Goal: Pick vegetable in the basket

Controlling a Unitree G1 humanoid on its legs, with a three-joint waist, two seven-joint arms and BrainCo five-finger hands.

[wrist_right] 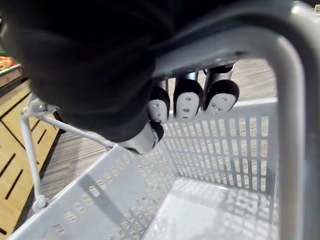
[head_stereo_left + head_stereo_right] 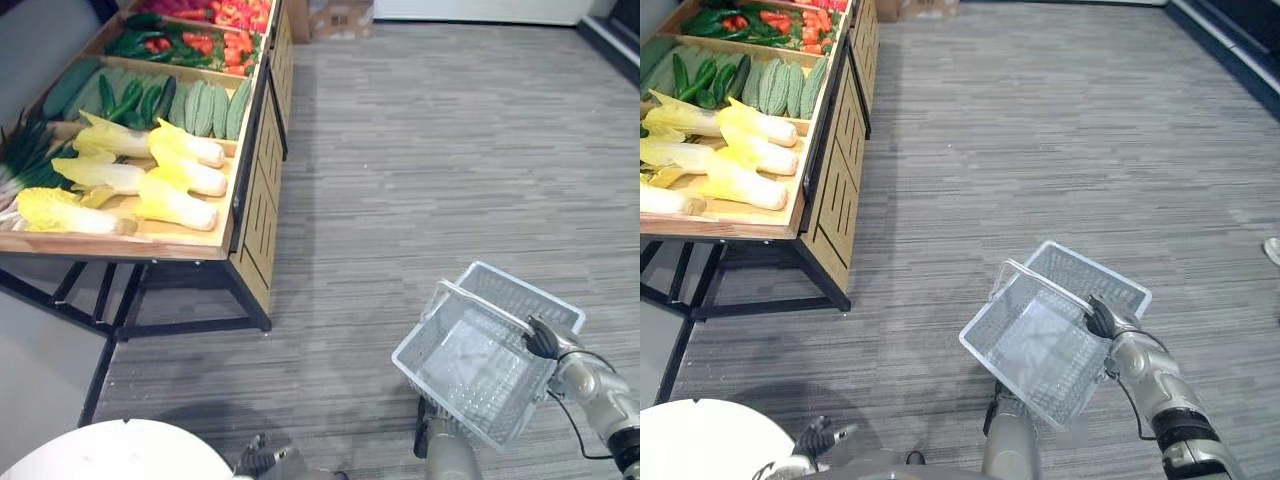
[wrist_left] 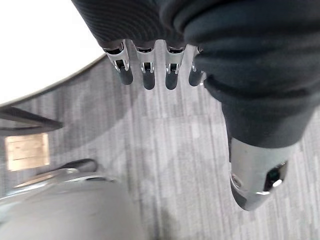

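A white plastic mesh basket [image 2: 478,392] hangs tilted over the floor at the lower right, with nothing inside it. My right hand [image 2: 545,340] is shut on its grey handle [image 1: 287,100], the fingers [image 1: 187,102] curled over the bar. On the wooden stand [image 2: 250,190] at the left lie yellow napa cabbages [image 2: 175,205], bitter gourds [image 2: 205,108], cucumbers [image 2: 135,100], green onions [image 2: 20,160] and red peppers [image 2: 235,15]. My left hand [image 2: 258,458] hangs low near the bottom edge, far from the stand, its fingers [image 3: 145,70] straight and holding nothing.
The stand rests on black metal legs [image 2: 120,310] and its wooden side panel [image 2: 262,215] faces the wide grey striped floor [image 2: 430,160]. A cardboard box [image 2: 340,18] sits on the floor behind the stand.
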